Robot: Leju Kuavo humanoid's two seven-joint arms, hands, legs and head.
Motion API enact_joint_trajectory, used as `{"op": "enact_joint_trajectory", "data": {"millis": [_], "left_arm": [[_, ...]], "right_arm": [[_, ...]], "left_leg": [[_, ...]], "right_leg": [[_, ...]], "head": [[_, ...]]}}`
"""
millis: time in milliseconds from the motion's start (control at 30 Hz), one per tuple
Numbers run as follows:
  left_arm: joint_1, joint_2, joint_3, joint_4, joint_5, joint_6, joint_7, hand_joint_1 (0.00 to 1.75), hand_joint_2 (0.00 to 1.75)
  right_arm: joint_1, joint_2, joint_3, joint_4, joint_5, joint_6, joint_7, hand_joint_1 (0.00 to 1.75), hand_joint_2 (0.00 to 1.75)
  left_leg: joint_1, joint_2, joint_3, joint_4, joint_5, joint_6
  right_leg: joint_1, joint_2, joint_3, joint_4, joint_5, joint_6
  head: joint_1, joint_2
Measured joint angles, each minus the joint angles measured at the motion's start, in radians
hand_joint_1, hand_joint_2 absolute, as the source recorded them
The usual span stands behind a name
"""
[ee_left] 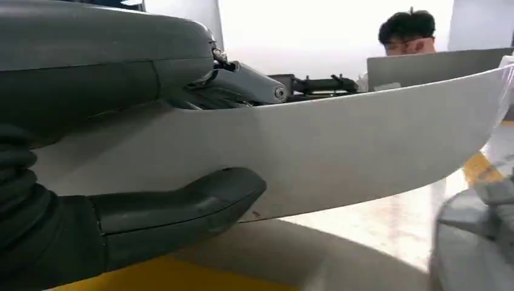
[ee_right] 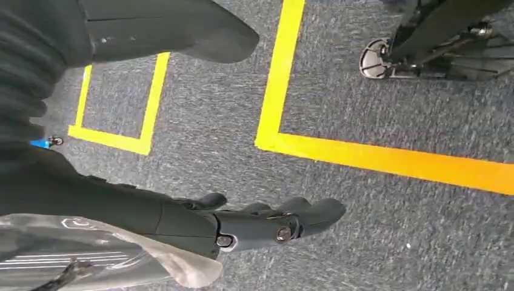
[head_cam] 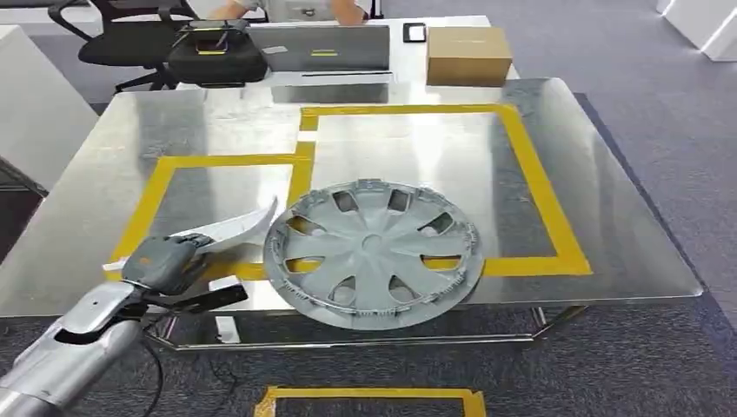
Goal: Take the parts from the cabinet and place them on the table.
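Placing step under way: left hand (head_cam: pixel 165 261) at lower left of head frame, thumb and fingers clamped on white curved panel (head_cam: pixel 233 228), over table (head_cam: pixel 608 252) edge beside grey wheel cover (head_cam: pixel 374 252). Right hand (ee_right: pixel 267 224) hanging over carpet, fingers loosely spread, empty. Next: lower panel flat, release.

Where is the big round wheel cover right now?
In the head view the grey wheel cover lies on the metal table's near edge, just right of the left hand holding a white curved panel.

Right robot hand (ee_right: pixel 182 212) open, fingers apart, above grey carpet (ee_right: pixel 363 91) with yellow tape lines (ee_right: pixel 388 159).
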Motion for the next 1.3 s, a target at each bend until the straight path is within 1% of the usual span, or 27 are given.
{"op": "enact_joint_trajectory", "data": {"millis": [33, 100, 167, 233, 267, 300, 333, 367, 400, 467, 500, 533, 567, 667, 733, 767, 833, 867, 900, 933, 1000, 1033, 1067, 1167, 1200, 1233, 1300], "left_arm": [[-0.007, 0.0, 0.0, 0.007, 0.0, 0.0, 0.0, 1.75, 1.75], [-0.01, 0.003, 0.001, 0.014, -0.001, 0.0, 0.0, 1.75, 1.75], [-0.014, 0.006, 0.005, 0.025, -0.011, 0.004, 0.01, 1.75, 1.75], [-0.036, 0.008, 0.013, 0.052, -0.029, 0.019, 0.007, 1.75, 1.75], [-0.045, 0.008, 0.015, 0.071, -0.032, 0.031, -0.005, 1.75, 1.75], [-0.05, 0.008, 0.017, 0.089, -0.038, 0.042, -0.016, 0.0, 1.75], [-0.054, 0.008, 0.017, 0.104, -0.039, 0.049, -0.025, 0.0, 1.75], [-0.054, 0.005, 0.017, 0.116, -0.037, 0.051, -0.031, 0.0, 1.75], [-0.052, 0.001, 0.016, 0.124, -0.03, 0.052, -0.039, 0.0, 1.75], [-0.052, -0.009, 0.016, 0.13, -0.003, 0.056, -0.056, 0.0, 1.75], [-0.052, -0.017, 0.017, 0.132, 0.016, 0.06, -0.066, 0.0, 0.0], [-0.05, -0.031, 0.019, 0.132, 0.06, 0.063, -0.081, 0.0, 0.0], [-0.042, -0.048, 0.026, 0.126, 0.123, 0.064, -0.098, 0.0, 0.0], [0.017, -0.134, 0.067, 0.053, 0.397, 0.087, -0.172, 0.0, 0.0], [0.07, -0.199, 0.091, -0.028, 0.543, 0.131, -0.224, 0.0, 0.0], [0.1, -0.228, 0.099, -0.079, 0.6, 0.156, -0.246, 0.0, 0.0], [0.17, -0.273, 0.108, -0.165, 0.703, 0.21, -0.287, 0.0, 0.0], [0.215, -0.298, 0.114, -0.207, 0.754, 0.235, -0.312, 0.0, 0.0], [0.259, -0.324, 0.12, -0.247, 0.797, 0.264, -0.339, 0.0, 0.0], [0.299, -0.344, 0.127, -0.292, 0.841, 0.297, -0.369, 0.0, 0.0], [0.36, -0.382, 0.144, -0.363, 0.911, 0.339, -0.409, 0.0, 0.0], [0.381, -0.399, 0.15, -0.392, 0.932, 0.356, -0.42, 0.0, 0.0], [0.4, -0.413, 0.156, -0.419, 0.946, 0.373, -0.431, 0.0, 0.0], [0.456, -0.447, 0.175, -0.479, 0.97, 0.412, -0.45, 0.0, 0.0], [0.469, -0.457, 0.181, -0.492, 0.971, 0.419, -0.455, 0.0, 0.0], [0.479, -0.466, 0.183, -0.504, 0.972, 0.425, -0.46, 0.0, 0.0], [0.496, -0.481, 0.185, -0.525, 0.977, 0.435, -0.463, 0.0, 0.0]], "right_arm": [[-0.001, 0.0, 0.002, 0.0, 0.0, 0.0, 0.0, 0.0, 1.75], [-0.001, -0.001, 0.003, 0.001, 0.0, -0.001, 0.0, 0.0, 1.75], [-0.001, -0.001, 0.004, 0.002, 0.001, -0.001, -0.001, 0.0, 1.75], [-0.002, -0.009, 0.004, 0.002, 0.001, -0.002, -0.003, 0.0, 1.75], [-0.002, -0.009, 0.005, 0.003, 0.001, -0.002, -0.003, 0.0, 1.75], [-0.002, -0.01, 0.005, 0.005, 0.002, -0.002, -0.003, 0.0, 0.0], [0.0, -0.011, 0.005, 0.005, 0.001, -0.002, -0.003, 0.0, 0.0], [0.001, -0.012, 0.005, 0.005, 0.001, -0.002, -0.003, 0.0, 0.0], [0.002, -0.013, 0.005, 0.006, 0.001, -0.001, -0.002, 0.0, 0.0], [0.001, -0.016, 0.005, 0.006, 0.0, -0.002, -0.002, 0.0, 0.0], [-0.001, -0.018, 0.005, 0.006, 0.0, -0.002, -0.002, 0.0, 0.0], [-0.002, -0.019, 0.005, 0.006, -0.003, -0.002, -0.002, 0.0, 0.0], [-0.004, -0.019, 0.005, 0.006, -0.005, -0.002, -0.002, 0.0, 0.0], [0.006, -0.014, 0.005, 0.007, -0.017, -0.011, -0.002, 0.0, 0.0], [0.007, -0.006, 0.002, 0.007, -0.031, -0.02, -0.001, 0.0, 0.0], [0.007, -0.004, 0.0, 0.006, -0.035, -0.025, -0.001, 0.0, 0.0], [0.012, 0.006, -0.006, 0.004, -0.047, -0.034, 0.008, 0.0, 0.0], [0.017, 0.014, -0.013, 0.002, -0.053, -0.037, 0.014, 0.0, 0.0], [0.023, 0.022, -0.019, -0.003, -0.059, -0.038, 0.019, 0.0, 0.0], [0.029, 0.033, -0.027, -0.011, -0.063, -0.039, 0.023, 0.0, 0.0], [0.037, 0.058, -0.04, -0.028, -0.068, -0.039, 0.031, 0.0, 0.0], [0.039, 0.068, -0.046, -0.036, -0.07, -0.04, 0.033, 0.0, 0.0], [0.038, 0.079, -0.052, -0.044, -0.072, -0.04, 0.034, 0.0, 0.0], [0.037, 0.1, -0.068, -0.068, -0.077, -0.039, 0.036, 0.0, 0.0], [0.037, 0.105, -0.073, -0.077, -0.078, -0.04, 0.037, 0.0, 0.0], [0.038, 0.108, -0.075, -0.083, -0.079, -0.04, 0.036, 0.0, 0.0], [0.036, 0.118, -0.08, -0.093, -0.08, -0.043, 0.034, 0.0, 0.0]], "left_leg": [[-0.005, 0.0, 0.013, -0.024, -0.017, 0.003], [-0.007, -0.002, 0.007, -0.025, -0.016, 0.008], [-0.006, -0.002, 0.007, -0.03, -0.012, 0.021], [0.001, -0.001, 0.01, -0.037, -0.006, 0.035], [0.001, 0.0, 0.008, -0.037, -0.005, 0.039], [0.0, 0.0, 0.007, -0.037, -0.005, 0.04], [0.0, 0.001, 0.006, -0.037, -0.005, 0.04], [0.0, 0.001, 0.006, -0.037, -0.005, 0.04], [0.0, 0.001, 0.006, -0.037, -0.005, 0.039], [0.0, 0.0, 0.007, -0.035, -0.006, 0.038], [0.001, -0.001, 0.007, -0.033, -0.009, 0.034], [-0.001, -0.001, 0.005, -0.029, -0.011, 0.028], [-0.01, -0.002, -0.001, -0.017, -0.016, 0.021], [-0.007, -0.001, 0.0, -0.021, -0.01, 0.01], [-0.005, 0.0, -0.009, 0.008, -0.041, 0.0], [-0.004, 0.0, -0.033, 0.069, -0.078, -0.003], [-0.003, 0.0, -0.105, 0.231, -0.151, -0.007], [-0.002, 0.0, -0.133, 0.29, -0.167, -0.008], [-0.002, 0.0, -0.138, 0.296, -0.156, -0.008], [-0.002, 0.0, -0.122, 0.257, -0.123, -0.007], [-0.002, 0.0, -0.043, 0.091, -0.036, 0.003], [-0.003, 0.002, -0.006, 0.016, -0.011, 0.01], [-0.008, 0.002, 0.009, -0.017, -0.026, 0.012], [-0.011, -0.001, 0.004, -0.011, -0.024, 0.021], [-0.005, -0.001, 0.005, -0.023, -0.015, 0.033], [-0.002, 0.0, 0.006, -0.026, -0.01, 0.038], [-0.001, 0.0, 0.0, -0.026, -0.006, 0.045]], "right_leg": [[0.007, 0.0, -0.004, 0.003, -0.002, 0.005], [0.005, 0.0, -0.009, 0.002, 0.001, 0.015], [0.004, 0.0, -0.006, -0.001, 0.001, 0.028], [0.002, 0.0, -0.036, 0.049, -0.038, 0.035], [0.0, 0.0, -0.068, 0.115, -0.071, 0.037], [-0.001, 0.0, -0.112, 0.206, -0.111, 0.04], [-0.001, 0.0, -0.148, 0.28, -0.139, 0.043], [-0.001, 0.0, -0.172, 0.324, -0.146, 0.045], [-0.002, 0.0, -0.17, 0.316, -0.129, 0.046], [-0.003, -0.001, -0.108, 0.185, -0.049, 0.045], [-0.003, -0.001, -0.062, 0.094, -0.007, 0.043], [-0.003, -0.001, -0.033, 0.032, 0.003, 0.04], [-0.003, 0.002, -0.011, 0.005, -0.007, 0.035], [0.0, 0.003, -0.017, 0.015, -0.005, 0.025], [-0.008, 0.0, -0.01, 0.005, 0.001, 0.012], [-0.008, 0.0, -0.009, 0.005, -0.001, 0.004], [-0.007, 0.002, -0.007, 0.005, -0.004, 0.0], [-0.007, 0.003, -0.006, 0.006, -0.005, -0.001], [-0.007, 0.004, -0.004, 0.006, -0.006, -0.001], [-0.007, 0.004, -0.002, 0.006, -0.008, 0.001], [-0.007, 0.004, 0.006, 0.006, -0.013, 0.006], [-0.007, 0.003, 0.008, 0.006, -0.016, 0.01], [0.002, 0.003, 0.005, 0.012, -0.022, 0.019], [-0.003, -0.001, 0.008, 0.004, -0.016, 0.033], [-0.001, 0.0, 0.009, 0.005, -0.016, 0.04], [-0.003, 0.0, -0.003, 0.019, -0.039, 0.043], [-0.003, -0.001, -0.048, 0.135, -0.121, 0.047]], "head": [[0.001, 0.0], [0.002, 0.0], [0.002, 0.0], [0.004, 0.0], [0.007, 0.0], [0.005, 0.0], [0.007, 0.0], [0.006, 0.0], [0.006, 0.0], [0.007, 0.0], [0.007, 0.0], [0.008, 0.0], [0.006, 0.0], [0.001, 0.0], [-0.001, 0.0], [-0.002, 0.0], [-0.001, 0.0], [-0.002, 0.0], [-0.001, 0.0], [-0.002, 0.0], [-0.002, 0.0], [-0.002, 0.0], [-0.001, 0.0], [0.0, 0.0], [-0.001, 0.0], [0.001, 0.0], [0.006, 0.0]]}}
